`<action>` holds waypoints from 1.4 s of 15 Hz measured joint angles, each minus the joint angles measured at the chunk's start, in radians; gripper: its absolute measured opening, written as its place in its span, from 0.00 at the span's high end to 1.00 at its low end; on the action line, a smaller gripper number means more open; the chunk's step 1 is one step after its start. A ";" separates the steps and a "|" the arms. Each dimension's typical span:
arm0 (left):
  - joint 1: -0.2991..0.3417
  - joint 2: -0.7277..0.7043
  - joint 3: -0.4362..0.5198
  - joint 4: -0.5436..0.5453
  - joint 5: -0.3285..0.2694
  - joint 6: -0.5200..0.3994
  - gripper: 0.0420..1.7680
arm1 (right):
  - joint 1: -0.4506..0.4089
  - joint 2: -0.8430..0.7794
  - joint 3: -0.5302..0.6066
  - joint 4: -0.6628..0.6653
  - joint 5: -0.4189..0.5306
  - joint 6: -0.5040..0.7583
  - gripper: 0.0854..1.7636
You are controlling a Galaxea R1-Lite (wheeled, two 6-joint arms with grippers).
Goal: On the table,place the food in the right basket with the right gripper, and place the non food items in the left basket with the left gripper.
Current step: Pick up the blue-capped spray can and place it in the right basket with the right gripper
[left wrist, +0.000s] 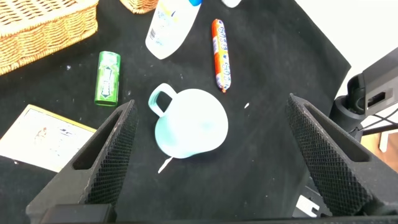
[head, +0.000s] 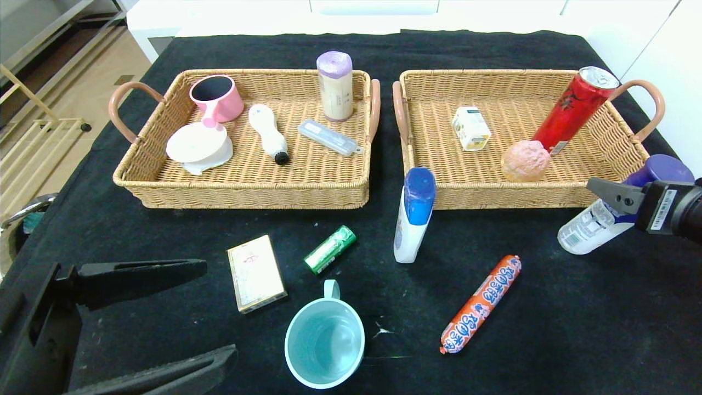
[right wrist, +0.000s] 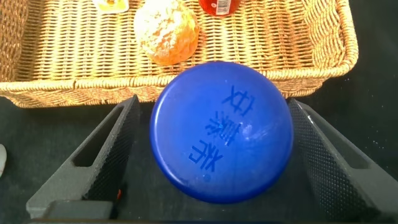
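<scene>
left basket (head: 164, 186) is already holding five non-food things: pink cup (head: 217, 97), white lid (head: 197, 144), white brush (head: 267, 133), grey case (head: 328, 137), purple-topped roll (head: 335, 85). left gripper (head: 216, 310) is hovering at 7 o'clock of the table, jaws wide, nothing in them, pointing at the teal mug (head: 324, 340) at 6 o'clock. small box (head: 256, 272) is lying at 10 o'clock of the mug, green tube (head: 330, 249) at 12 o'clock of it. blue-capped white bottle (head: 413, 216) is leaning against the right basket (head: 493, 195) front wall. sausage (head: 481, 303) is lying at 5 o'clock of that bottle.

right basket is holding a small carton (head: 470, 128), round bun (head: 525, 160) and red can (head: 577, 109) tilted on the far corner.

right gripper (head: 613, 201) is sitting at 3 o'clock of the table, jaws spread on both sides of the purple-capped bottle (head: 603, 219); grip looks not closed yet, cannot tell for sure.

judging roughly over half done: mug, box, tube, sausage, both bottles left.
</scene>
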 joint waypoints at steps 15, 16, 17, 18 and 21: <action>-0.001 0.002 0.007 0.000 -0.003 0.002 0.03 | -0.008 0.000 0.016 -0.001 0.005 0.003 0.54; -0.001 0.002 0.007 0.001 -0.003 0.002 0.03 | -0.007 0.000 0.016 -0.001 0.006 0.003 0.54; -0.001 0.002 0.007 0.001 -0.002 0.009 0.03 | -0.006 -0.001 0.016 0.000 0.009 0.003 0.54; -0.001 0.002 0.008 0.001 -0.002 0.014 0.03 | -0.004 -0.003 0.016 0.001 0.013 0.002 0.54; -0.001 0.002 0.011 0.000 -0.002 0.017 0.03 | 0.012 -0.026 0.016 0.022 0.018 -0.001 0.54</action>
